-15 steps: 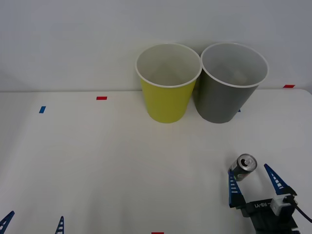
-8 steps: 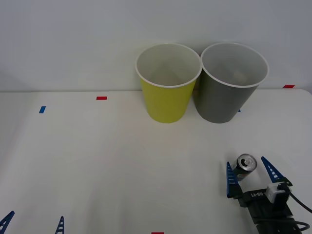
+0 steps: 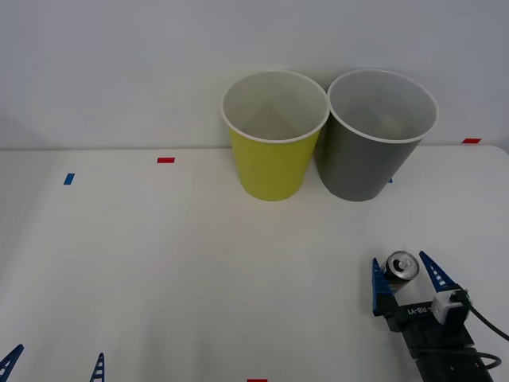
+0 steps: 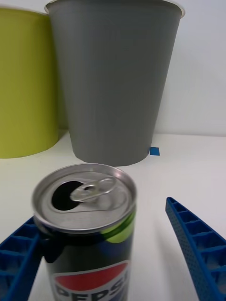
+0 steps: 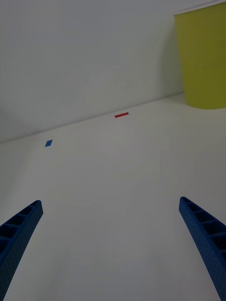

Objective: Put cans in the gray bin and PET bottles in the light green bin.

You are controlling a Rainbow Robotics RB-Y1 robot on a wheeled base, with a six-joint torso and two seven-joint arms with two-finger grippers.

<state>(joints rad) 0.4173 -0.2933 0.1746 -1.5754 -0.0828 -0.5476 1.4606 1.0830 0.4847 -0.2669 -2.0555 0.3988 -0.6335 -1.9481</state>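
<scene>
Right gripper [image 3: 406, 277] advanced, fingers spread around can [image 3: 401, 266] | gray bin [image 3: 374, 143] beyond | left gripper [image 3: 54, 363] spread, parked

The front view looks down and forward from above the arms, across the white table [image 3: 159, 263] to the pale wall behind, taking in the whole width from far off. The right wrist view sits low and very close over the near right of the table, facing the far side: the small dark drink can with a silver top [image 4: 87, 221] looms just ahead and the large dark gray tapered bin with a white rim [image 4: 113, 80] rises beyond. The left wrist view sits low at the near left, facing far and rightward. All three views share the large yellow-green tapered bin [image 3: 274, 139] [image 4: 26, 84] [image 5: 202, 56].
</scene>
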